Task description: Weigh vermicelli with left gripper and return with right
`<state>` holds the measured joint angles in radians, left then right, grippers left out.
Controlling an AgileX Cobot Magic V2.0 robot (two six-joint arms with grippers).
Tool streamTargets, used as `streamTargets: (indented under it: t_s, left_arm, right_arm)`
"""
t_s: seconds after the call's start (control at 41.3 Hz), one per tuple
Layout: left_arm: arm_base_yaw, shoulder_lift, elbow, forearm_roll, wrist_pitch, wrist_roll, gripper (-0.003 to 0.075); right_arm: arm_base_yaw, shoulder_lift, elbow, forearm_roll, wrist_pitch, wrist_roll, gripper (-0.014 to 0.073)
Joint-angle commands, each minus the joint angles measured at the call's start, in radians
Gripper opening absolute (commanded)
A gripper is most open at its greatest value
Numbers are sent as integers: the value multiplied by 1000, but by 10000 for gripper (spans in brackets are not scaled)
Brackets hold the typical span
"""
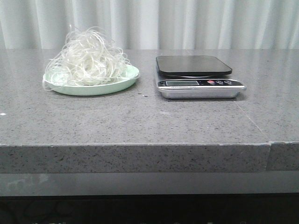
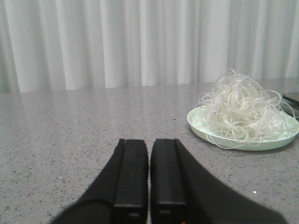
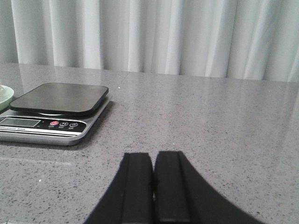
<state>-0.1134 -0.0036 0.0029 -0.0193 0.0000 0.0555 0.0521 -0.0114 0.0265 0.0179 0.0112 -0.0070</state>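
The vermicelli (image 1: 88, 58), a fluffy nest of thin white strands, lies on a pale green plate (image 1: 126, 79) at the back left of the grey stone counter. It also shows in the left wrist view (image 2: 240, 112) on the plate (image 2: 198, 126). A kitchen scale (image 1: 194, 65) with a black platform and silver base stands to the plate's right, empty; it shows in the right wrist view (image 3: 58, 98) too. My left gripper (image 2: 149, 142) is shut and empty, low over the counter, apart from the plate. My right gripper (image 3: 153, 156) is shut and empty, apart from the scale. Neither gripper shows in the front view.
The counter's front edge (image 1: 135, 145) runs across the front view, with a seam (image 1: 270, 156) at the right. A white curtain (image 1: 149, 23) hangs behind the counter. The scale's display and buttons (image 1: 201, 83) face the front.
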Motion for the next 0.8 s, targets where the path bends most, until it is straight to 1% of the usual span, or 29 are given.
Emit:
streamTargets:
  t_s: [0.0,0.63,0.776]
  left_arm:
    - [-2,-21,7,-10,-77,-10,141]
    - [-2,-21,7,-10,-77,-10,141]
    - [39,-21,7,-10,-77,-10,141]
  right_arm:
    - [-25,-16,-7,5,-89,-4,153]
    - [-35,-15,-7,5,-88,-4,153]
    - [-35,-15,-7,5,-88,-4,153]
